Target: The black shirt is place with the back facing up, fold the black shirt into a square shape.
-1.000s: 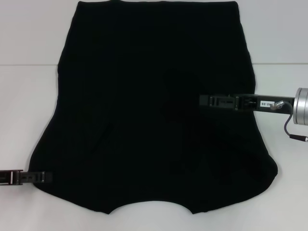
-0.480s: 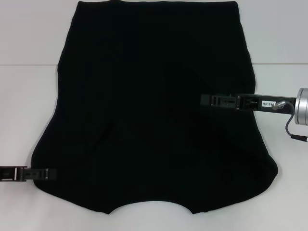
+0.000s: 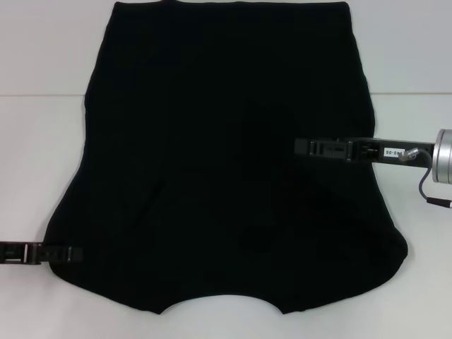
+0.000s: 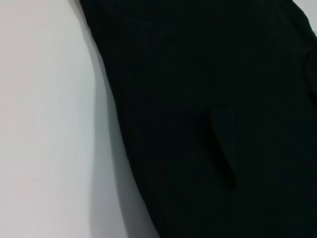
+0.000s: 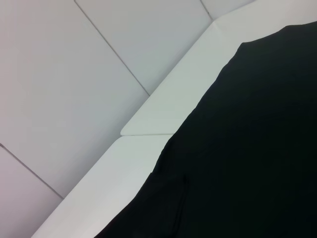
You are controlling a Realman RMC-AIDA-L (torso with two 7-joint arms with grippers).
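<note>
— On the white desk [image 3: 28, 141], what lies there?

— The black shirt [image 3: 212, 141], spread flat and covering most of the surface in the head view. Its straight hem runs along the far edge, and the curved neckline sits at the near edge, with the fabric flaring out wider toward the near corners. A few shallow creases show in the cloth right of centre and near the lower left.

— Where is the left gripper [image 3: 70, 253]?

— Low at the shirt's near left corner, reaching in from the left side of the desk. Its tip meets the fabric edge there. Whether its jaws are clenched, released or pinching cloth, I cannot tell; black on black hides the tips.

— And the right gripper [image 3: 300, 147]?

— It comes in from the right, over the right half of the shirt, about mid-height, with its silver cylinder out beyond the cloth edge. Its jaws are equally hard to read against the dark fabric; I cannot tell their state.

— Do the wrist cameras add anything?

— The left wrist view shows only the shirt's edge against the desk with a small fold. The right wrist view shows the shirt's edge on the desk, with a paneled wall [image 5: 74, 89] behind.
</note>
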